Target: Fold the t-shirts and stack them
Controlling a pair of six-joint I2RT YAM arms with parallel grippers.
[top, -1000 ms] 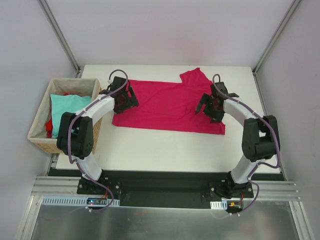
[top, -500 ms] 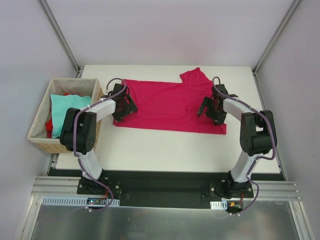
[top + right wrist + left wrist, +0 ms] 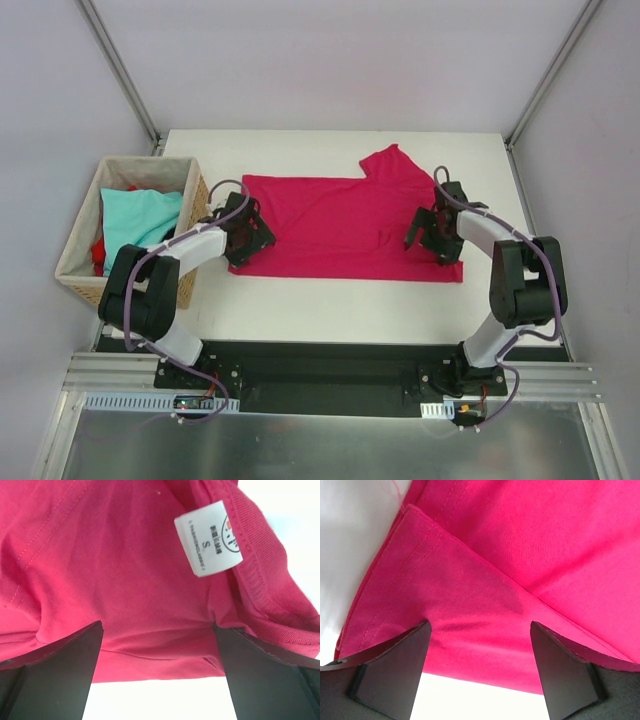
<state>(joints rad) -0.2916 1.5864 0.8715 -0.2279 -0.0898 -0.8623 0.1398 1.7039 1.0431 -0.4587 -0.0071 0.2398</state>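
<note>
Wide open, the left fingers (image 3: pixel 390 665) and the right fingers (image 3: pixel 50 675) sit at opposite ends of the crimson t-shirt (image 3: pixel 330 225) spread on the desk (image 3: pixel 330 310)

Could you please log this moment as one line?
left hand: open over magenta t-shirt hem | right hand: open at collar | teal t-shirt: in wicker basket

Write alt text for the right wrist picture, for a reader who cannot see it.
A crimson-magenta t-shirt fills the view, its white size label marked S beside the collar. The right hand is open, one dark finger at each lower corner, with white table below the cloth's edge.
</note>
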